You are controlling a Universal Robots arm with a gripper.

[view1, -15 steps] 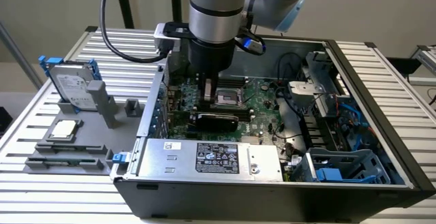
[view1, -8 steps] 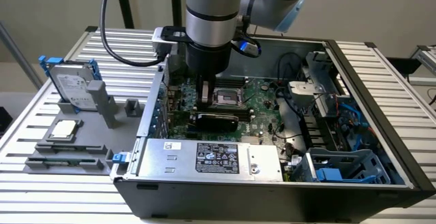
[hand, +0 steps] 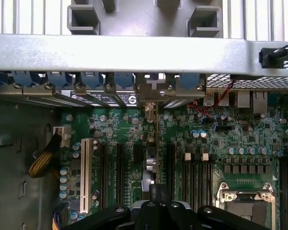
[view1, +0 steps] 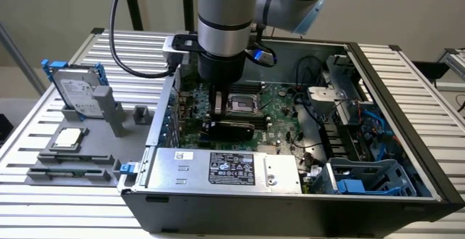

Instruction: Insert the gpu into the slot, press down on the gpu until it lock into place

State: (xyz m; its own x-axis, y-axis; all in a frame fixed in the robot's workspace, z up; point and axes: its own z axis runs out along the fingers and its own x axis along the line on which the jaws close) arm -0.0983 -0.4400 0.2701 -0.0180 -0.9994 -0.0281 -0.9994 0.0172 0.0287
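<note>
The gpu [view1: 231,130] stands on edge on the green motherboard inside the open computer case, its black cover face showing. In the wrist view the gpu [hand: 151,153] appears edge-on as a thin strip running from its silver end bracket [hand: 151,90] at the case's rear wall toward my gripper [hand: 154,192]. My gripper [view1: 215,117] reaches straight down into the case, shut, with its tips at the card's upper edge. The slot is hidden beneath the card.
A silver power supply [view1: 225,168] fills the case's near side. Beside the card lie the CPU socket [view1: 241,104], black expansion slots [hand: 120,172] and a white slot [hand: 86,175]. Outside the case, a grey hard drive with blue rails [view1: 76,89] stands on the table at the exterior view's left.
</note>
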